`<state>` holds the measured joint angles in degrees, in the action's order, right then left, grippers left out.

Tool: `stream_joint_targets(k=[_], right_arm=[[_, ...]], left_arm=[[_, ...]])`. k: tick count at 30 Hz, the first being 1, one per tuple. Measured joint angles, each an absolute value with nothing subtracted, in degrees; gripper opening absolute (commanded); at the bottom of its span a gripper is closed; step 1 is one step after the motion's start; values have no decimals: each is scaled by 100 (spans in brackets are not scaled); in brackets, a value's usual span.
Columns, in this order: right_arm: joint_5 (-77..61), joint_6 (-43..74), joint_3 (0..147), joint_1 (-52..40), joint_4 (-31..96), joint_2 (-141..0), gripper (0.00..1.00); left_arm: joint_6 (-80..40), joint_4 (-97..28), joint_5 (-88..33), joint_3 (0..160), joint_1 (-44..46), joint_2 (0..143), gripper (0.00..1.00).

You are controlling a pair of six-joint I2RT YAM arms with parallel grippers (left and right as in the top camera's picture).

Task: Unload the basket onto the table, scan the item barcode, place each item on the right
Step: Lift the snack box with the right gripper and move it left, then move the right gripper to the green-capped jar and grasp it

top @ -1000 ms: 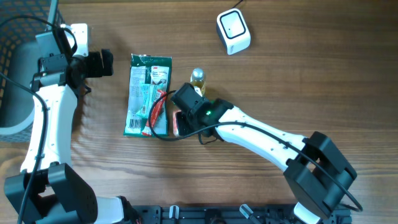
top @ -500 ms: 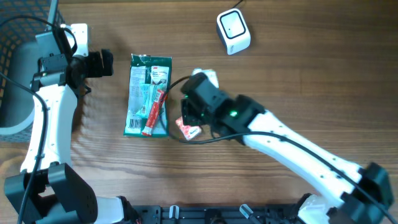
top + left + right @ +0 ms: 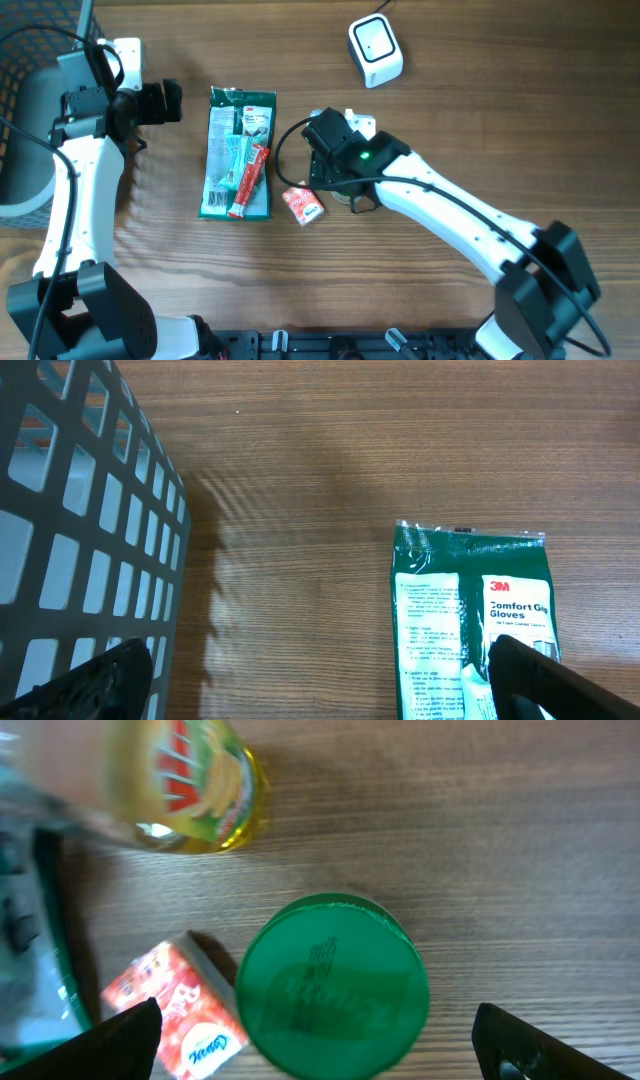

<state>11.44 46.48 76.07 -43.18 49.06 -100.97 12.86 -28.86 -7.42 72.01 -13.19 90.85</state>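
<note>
Spread wide and holding nothing, right above a round green plastic lid (image 3: 335, 985) on the brown wooden table (image 3: 480, 120): the right gripper (image 3: 316, 1010), with a small red and white cardboard box (image 3: 180, 1005) just beside the lid and a yellow bottle (image 3: 200, 790) near. Well apart from them: the white cube-shaped scanner (image 3: 375, 50). Spread wide and empty too, near a flat green packet of gloves (image 3: 470, 630): the left gripper (image 3: 320, 650).
</note>
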Motion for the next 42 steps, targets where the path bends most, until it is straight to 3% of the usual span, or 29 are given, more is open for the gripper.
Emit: stream_joint_targets(k=[6,10,13,15,22,27,33,42], right_arm=[[1140,5100,7607,-4318,4886,-10337,100],[1035,5398,7605,-4318,4882,-10444,94],[998,5544,7599,-4318,4866,-10479,83],[989,5601,7594,-4318,4814,-10479,70],[998,5655,7588,-4318,4884,-10479,59],[1061,5258,7590,-4318,4967,-10479,58],[1072,3898,7616,-4217,5076,-10477,59],[1052,2241,7655,-3192,5568,-10436,61]], left_arm=[[1286,-2888,-742,7201,-1321,9085,100],[1286,-2886,-742,7201,-1321,9085,100],[1286,-2888,-742,7201,-1319,9085,100],[1286,-2888,-742,7201,-1319,9085,100],[1286,-2888,-742,7201,-1319,9085,100],[1286,-2888,-742,7201,-1319,9085,100],[1286,-2886,-742,7201,-1321,9085,100],[1286,-2886,-742,7201,-1319,9085,100]])
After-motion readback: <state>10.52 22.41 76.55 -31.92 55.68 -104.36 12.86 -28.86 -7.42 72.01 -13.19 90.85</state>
